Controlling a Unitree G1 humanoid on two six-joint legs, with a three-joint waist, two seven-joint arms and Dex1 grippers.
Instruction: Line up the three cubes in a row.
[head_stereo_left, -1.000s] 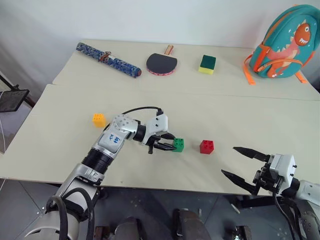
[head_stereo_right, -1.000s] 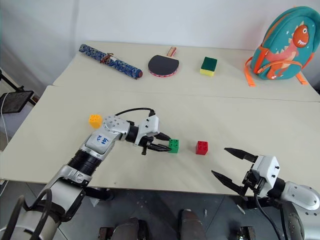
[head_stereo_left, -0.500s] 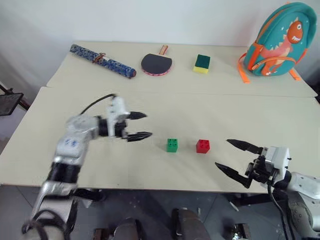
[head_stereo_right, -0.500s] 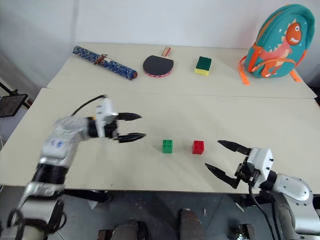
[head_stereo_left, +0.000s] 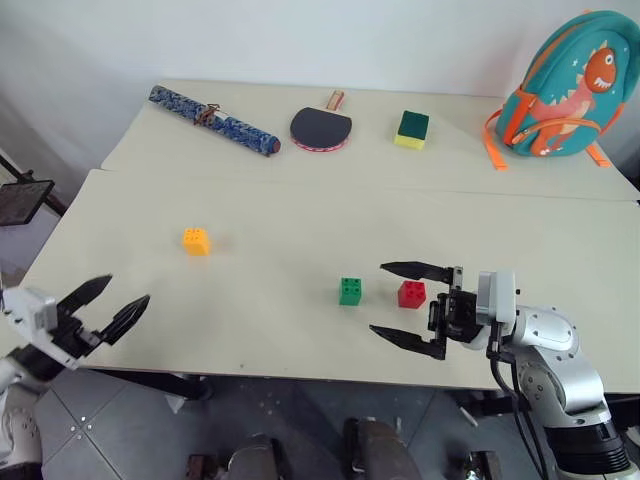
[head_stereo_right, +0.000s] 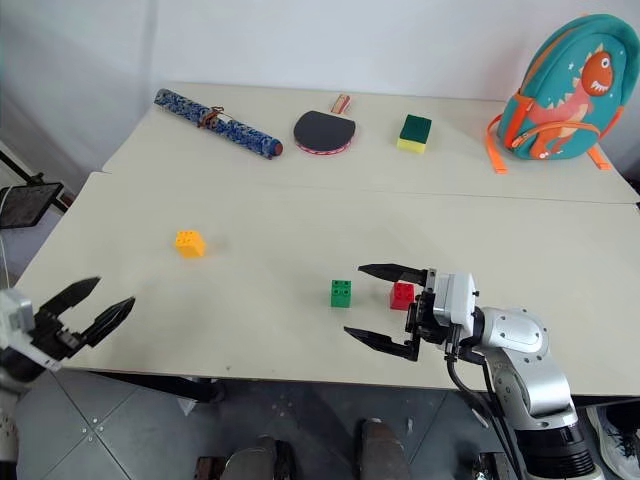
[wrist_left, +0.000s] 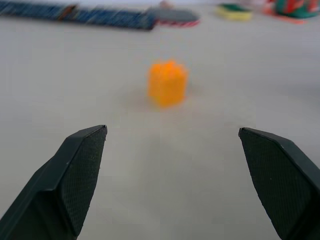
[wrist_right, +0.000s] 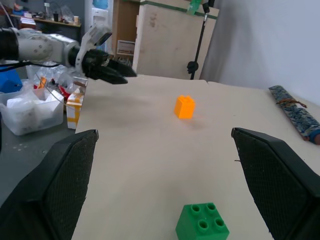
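Lining bricks: green (head_stereo_left: 351, 291) and red (head_stereo_left: 412, 294) adjacent; yellow (head_stereo_left: 197, 241) apart at 10 o'clock.
Right gripper (head_stereo_left: 408, 304): jaws apart, straddling red; could knock it askew.
Left gripper (head_stereo_left: 108, 305): jaws apart, empty.

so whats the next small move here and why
Probably bring the open left gripper forward to the orange cube. The green cube and red cube already sit side by side, while the orange one lies far off to their left, straight ahead of that gripper's fingers.
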